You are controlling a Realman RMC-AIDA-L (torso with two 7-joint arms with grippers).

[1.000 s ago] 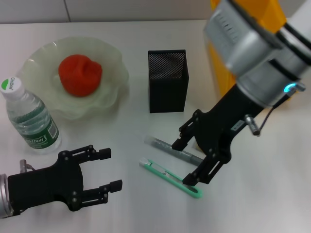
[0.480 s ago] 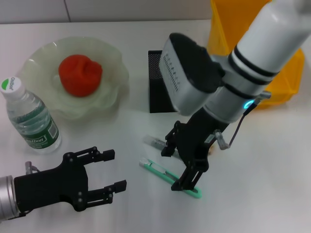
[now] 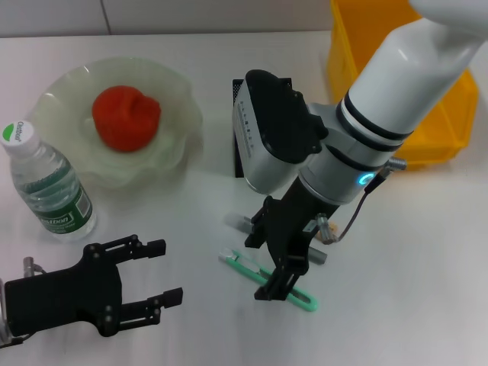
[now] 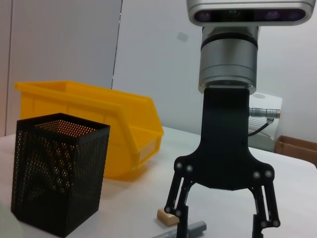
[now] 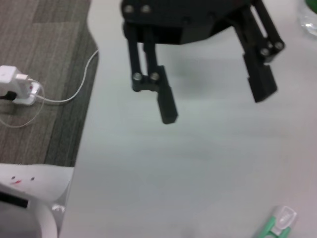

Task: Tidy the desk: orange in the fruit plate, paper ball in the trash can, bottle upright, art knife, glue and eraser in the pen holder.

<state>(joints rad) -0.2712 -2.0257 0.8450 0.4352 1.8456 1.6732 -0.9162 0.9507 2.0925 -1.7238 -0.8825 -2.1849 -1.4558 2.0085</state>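
Fingers of my right gripper [image 3: 265,259] stand spread above the white counter [image 3: 412,259], pinching nothing; they straddle the green art knife [image 3: 268,280], which lies flat near the front middle of the counter, one fingertip close to its blade half, the other near the grey glue stick [image 3: 242,223]. The glue stick lies just behind the knife, partly hidden under my right arm. A small tan eraser [image 4: 167,216] rests on the counter beside the glue stick, seen under my right gripper in the left wrist view. The black mesh pen holder [image 3: 263,122] stands upright behind them; I cannot tell what it contains. My left gripper [image 3: 156,271] hovers low at the front left, fingers spread and holding nothing. The water bottle [image 3: 46,183] stands upright at the left edge, white cap on top. Behind it the pale green fruit plate [image 3: 179,103] carries the orange [image 3: 126,116] at its middle. The yellow bin [image 3: 366,38] sits at the back right, beside the pen holder.
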